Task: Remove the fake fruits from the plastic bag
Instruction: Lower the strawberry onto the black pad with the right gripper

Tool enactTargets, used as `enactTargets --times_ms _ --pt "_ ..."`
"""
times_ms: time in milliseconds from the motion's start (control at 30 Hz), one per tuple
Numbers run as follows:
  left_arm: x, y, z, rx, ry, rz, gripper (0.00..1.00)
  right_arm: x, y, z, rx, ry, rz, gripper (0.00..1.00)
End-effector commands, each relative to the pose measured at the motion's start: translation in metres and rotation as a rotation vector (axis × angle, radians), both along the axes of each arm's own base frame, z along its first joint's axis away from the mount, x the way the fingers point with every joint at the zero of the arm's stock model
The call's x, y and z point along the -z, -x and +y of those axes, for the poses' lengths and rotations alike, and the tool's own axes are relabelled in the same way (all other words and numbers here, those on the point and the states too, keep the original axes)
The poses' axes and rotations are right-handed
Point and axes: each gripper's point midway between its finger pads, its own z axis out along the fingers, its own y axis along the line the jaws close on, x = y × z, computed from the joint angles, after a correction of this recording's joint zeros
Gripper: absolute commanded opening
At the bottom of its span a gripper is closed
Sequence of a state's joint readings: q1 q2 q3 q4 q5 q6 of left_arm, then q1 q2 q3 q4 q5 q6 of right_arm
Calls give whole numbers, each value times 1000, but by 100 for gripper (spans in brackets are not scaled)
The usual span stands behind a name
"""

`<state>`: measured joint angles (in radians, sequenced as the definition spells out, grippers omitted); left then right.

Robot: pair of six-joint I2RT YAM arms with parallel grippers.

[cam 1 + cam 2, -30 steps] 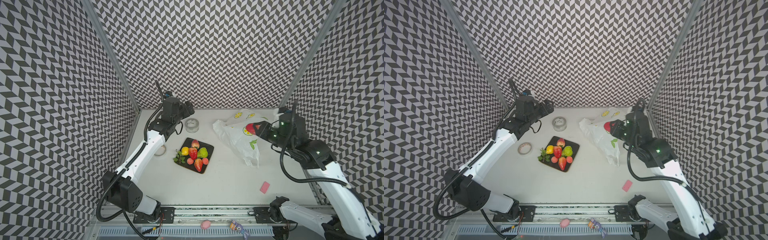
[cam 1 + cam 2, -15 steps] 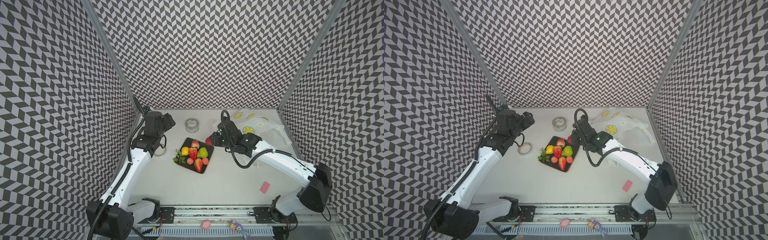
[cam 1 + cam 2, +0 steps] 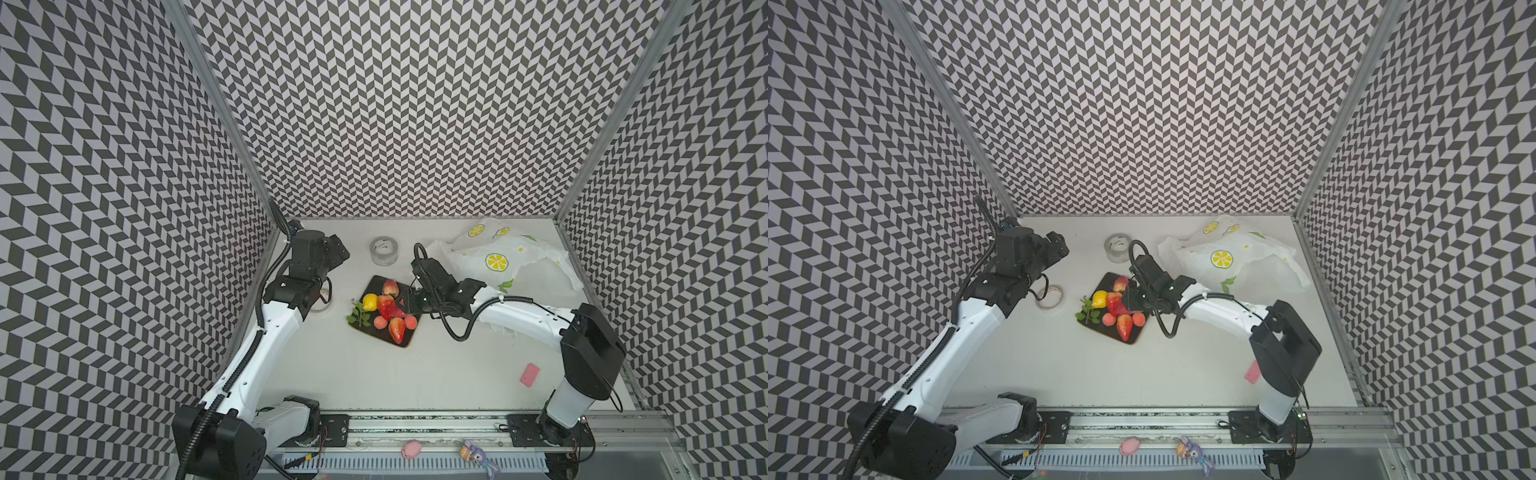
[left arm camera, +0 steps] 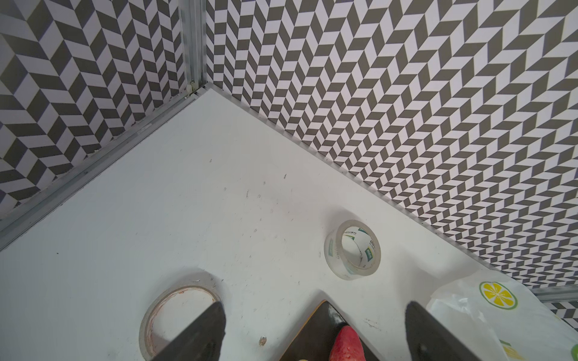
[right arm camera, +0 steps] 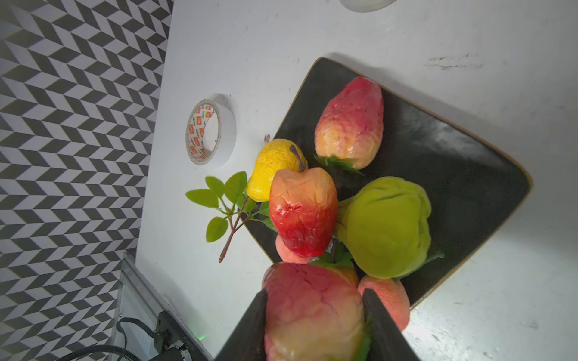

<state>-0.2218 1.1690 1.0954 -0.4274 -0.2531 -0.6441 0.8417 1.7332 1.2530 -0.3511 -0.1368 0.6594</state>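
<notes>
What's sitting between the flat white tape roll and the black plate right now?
Bare table, except one tiny metallic speck near the edge of the black plate, short of the white tape roll. The right wrist view shows it best.

The jaws clamp a red-yellow strawberry [image 5: 312, 315] beside a green pear [image 5: 387, 228] and an apple [image 5: 301, 212] on the black plate [image 5: 453, 156].
</notes>
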Motion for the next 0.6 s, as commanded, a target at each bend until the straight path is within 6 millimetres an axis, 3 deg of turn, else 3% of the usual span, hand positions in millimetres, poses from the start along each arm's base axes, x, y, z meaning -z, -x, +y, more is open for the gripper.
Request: enactTargets --times_ms 0,200,567 --pt "-1 1 7 -25 -12 -13 90 -1 -4 15 -16 -65 -12 31" --pt "-1 0 6 -19 -7 -16 90 12 -6 19 -15 -56 6 33" --pt "-3 -6 5 -16 -8 -26 90 19 -9 19 -12 -29 6 53"
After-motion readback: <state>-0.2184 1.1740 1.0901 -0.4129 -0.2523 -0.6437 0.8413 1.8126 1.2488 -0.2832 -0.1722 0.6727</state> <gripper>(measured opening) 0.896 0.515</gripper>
